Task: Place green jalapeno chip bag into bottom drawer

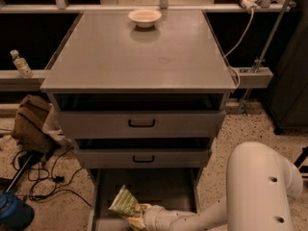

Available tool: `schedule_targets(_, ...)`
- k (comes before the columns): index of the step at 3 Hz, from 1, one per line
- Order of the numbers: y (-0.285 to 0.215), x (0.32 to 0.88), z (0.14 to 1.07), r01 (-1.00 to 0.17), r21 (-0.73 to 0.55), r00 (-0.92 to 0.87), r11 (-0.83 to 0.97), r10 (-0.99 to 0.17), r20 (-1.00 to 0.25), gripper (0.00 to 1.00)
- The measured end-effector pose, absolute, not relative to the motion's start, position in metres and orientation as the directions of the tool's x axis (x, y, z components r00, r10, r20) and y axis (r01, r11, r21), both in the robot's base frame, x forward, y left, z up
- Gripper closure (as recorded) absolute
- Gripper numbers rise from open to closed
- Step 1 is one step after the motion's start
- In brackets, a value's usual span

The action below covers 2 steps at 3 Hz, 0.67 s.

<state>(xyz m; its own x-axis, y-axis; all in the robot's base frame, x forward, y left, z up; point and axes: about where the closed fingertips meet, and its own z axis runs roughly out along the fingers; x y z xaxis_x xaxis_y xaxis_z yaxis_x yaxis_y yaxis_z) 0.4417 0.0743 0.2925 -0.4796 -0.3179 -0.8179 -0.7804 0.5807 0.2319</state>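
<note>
The green jalapeno chip bag (123, 203) is a small light-green crinkly bag tilted over the left front of the open bottom drawer (166, 186), the lowest grey tray under two drawers with black handles. My gripper (136, 217) is at the bag's lower right end, low inside the drawer, with the white arm reaching in from the lower right. The bag's lower end is hidden by the gripper.
A white bowl (144, 17) stands at the back of the cabinet top (139, 57). A brown bag (31, 124), black cables (41, 177) and a blue object (12, 213) lie on the floor at left. A bottle (20, 64) stands on the left ledge.
</note>
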Motion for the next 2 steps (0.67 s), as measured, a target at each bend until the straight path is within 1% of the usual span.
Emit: schedule_targets(2, 0.075, 0.446, 0.282, -0.771, 0.225, -0.483, 0.596, -0.317, -0.816, 1.00)
